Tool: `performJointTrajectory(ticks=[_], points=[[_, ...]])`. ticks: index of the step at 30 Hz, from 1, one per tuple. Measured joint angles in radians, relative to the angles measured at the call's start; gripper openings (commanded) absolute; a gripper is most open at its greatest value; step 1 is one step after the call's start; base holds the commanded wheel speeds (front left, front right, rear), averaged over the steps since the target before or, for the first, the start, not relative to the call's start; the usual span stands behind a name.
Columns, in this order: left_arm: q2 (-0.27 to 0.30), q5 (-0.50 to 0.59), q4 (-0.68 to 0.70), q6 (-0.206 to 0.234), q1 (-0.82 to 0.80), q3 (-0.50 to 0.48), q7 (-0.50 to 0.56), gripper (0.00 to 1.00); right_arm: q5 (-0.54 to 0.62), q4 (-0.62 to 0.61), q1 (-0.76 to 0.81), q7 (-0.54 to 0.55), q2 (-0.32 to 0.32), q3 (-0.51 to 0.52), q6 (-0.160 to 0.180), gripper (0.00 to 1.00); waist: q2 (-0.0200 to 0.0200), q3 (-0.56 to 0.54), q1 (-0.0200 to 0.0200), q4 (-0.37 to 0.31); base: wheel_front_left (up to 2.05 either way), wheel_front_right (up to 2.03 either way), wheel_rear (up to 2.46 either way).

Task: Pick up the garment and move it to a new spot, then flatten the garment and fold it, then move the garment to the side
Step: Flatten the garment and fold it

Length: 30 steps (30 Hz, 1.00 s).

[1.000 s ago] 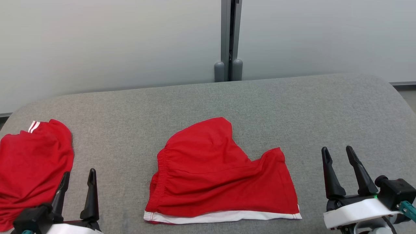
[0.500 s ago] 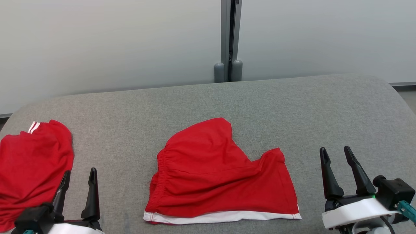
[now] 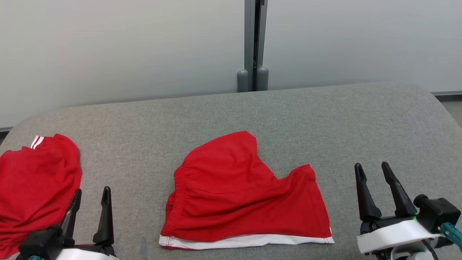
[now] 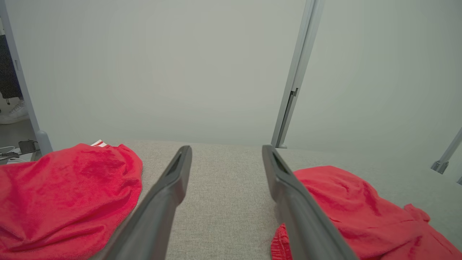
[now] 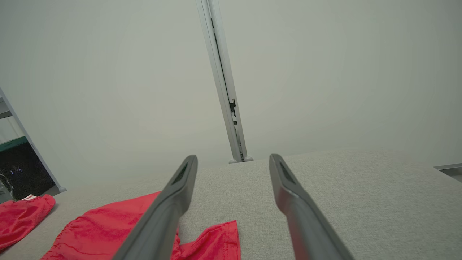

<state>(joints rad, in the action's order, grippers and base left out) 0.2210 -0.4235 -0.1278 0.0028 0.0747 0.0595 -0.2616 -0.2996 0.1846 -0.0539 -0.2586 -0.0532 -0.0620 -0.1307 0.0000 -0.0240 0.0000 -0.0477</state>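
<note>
Left gripper (image 3: 92, 190) splayed, empty, beside crumpled red cloth (image 3: 36, 184), right gripper (image 3: 371, 165) splayed, empty, red shorts (image 3: 238, 195) between them

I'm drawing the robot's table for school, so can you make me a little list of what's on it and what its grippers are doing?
surface: gray fabric table
middle: red shorts, white hem at the near edge, rumpled, nothing holding them
left side: second red garment, bunched, white stripes at its far corner
left gripper: open, empty, between the two garments
right gripper: open, empty, right of the shorts, not touching
</note>
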Motion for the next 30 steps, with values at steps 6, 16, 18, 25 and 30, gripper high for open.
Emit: performJointTrajectory(ticks=[6, 16, 18, 25, 30], points=[[-0.004, -0.009, -0.002, -0.003, 0.000, 0.004, 0.001, 1.00, 0.003, -0.007, -0.013, 0.003, 0.000, -0.006, 0.000, 1.00, 0.0000, 0.000, 0.0000, -0.002, 0.00, 0.00, 0.00], [0.007, -0.011, 0.002, -0.003, -0.001, 0.019, 0.031, 1.00, 0.058, -0.023, -0.018, 0.023, -0.017, 0.002, 0.000, 1.00, 0.0000, 0.002, 0.0000, -0.005, 0.00, 0.00, 0.00], [0.011, -0.016, -0.003, -0.010, 0.000, 0.037, 0.068, 1.00, 0.070, -0.016, -0.017, 0.039, -0.016, 0.005, 0.000, 1.00, 0.0000, 0.006, 0.0000, -0.006, 0.00, 0.00, 0.00], [0.058, -0.035, 0.007, -0.077, 0.001, 0.122, 0.232, 1.00, 0.030, 0.063, 0.021, 0.221, -0.027, -0.021, 0.000, 1.00, 0.0000, 0.017, 0.0000, -0.005, 0.00, 0.00, 0.00], [0.090, -0.086, 0.026, -0.100, 0.018, 0.162, 0.373, 1.00, -0.062, 0.152, 0.041, 0.396, -0.042, -0.090, 0.000, 1.00, 0.0000, 0.027, 0.0000, -0.006, 0.00, 0.00, 0.00]])
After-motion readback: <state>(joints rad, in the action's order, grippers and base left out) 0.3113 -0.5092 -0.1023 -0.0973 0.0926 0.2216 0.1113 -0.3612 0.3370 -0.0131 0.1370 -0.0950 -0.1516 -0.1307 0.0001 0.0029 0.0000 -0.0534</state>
